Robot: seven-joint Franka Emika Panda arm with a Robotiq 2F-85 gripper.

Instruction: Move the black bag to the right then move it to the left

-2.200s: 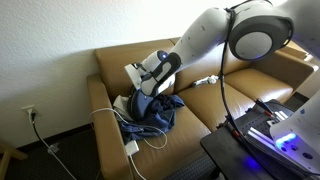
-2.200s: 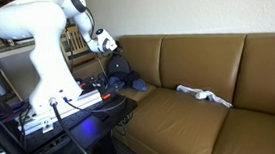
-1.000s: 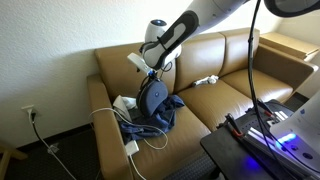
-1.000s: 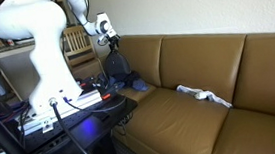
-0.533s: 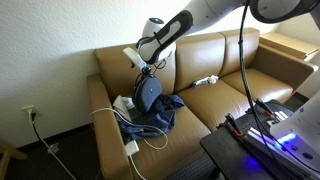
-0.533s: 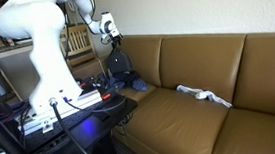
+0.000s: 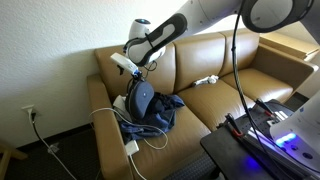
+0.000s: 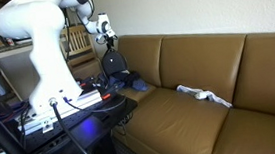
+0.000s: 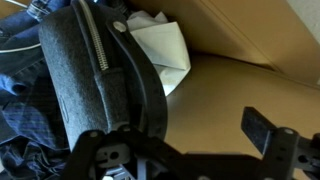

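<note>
The black bag is dark grey felt with a zipper and a black strap. It stands upright on the sofa's end seat in both exterior views and hangs by its strap from my gripper, which is just above it. In the wrist view the bag fills the left side. My gripper shows one finger far to the right with bare sofa between it and the strap. The other finger is hidden behind the strap, which seems hooked over it.
Blue clothes lie heaped beside the bag. A white pad and a white cable lie by the armrest. A white cloth lies on the middle seat. A black table with electronics stands in front.
My gripper has risen from the heap and moved toward the armrest end of the sofa. The bag has been pulled upright by its strap and has shifted the same way.
</note>
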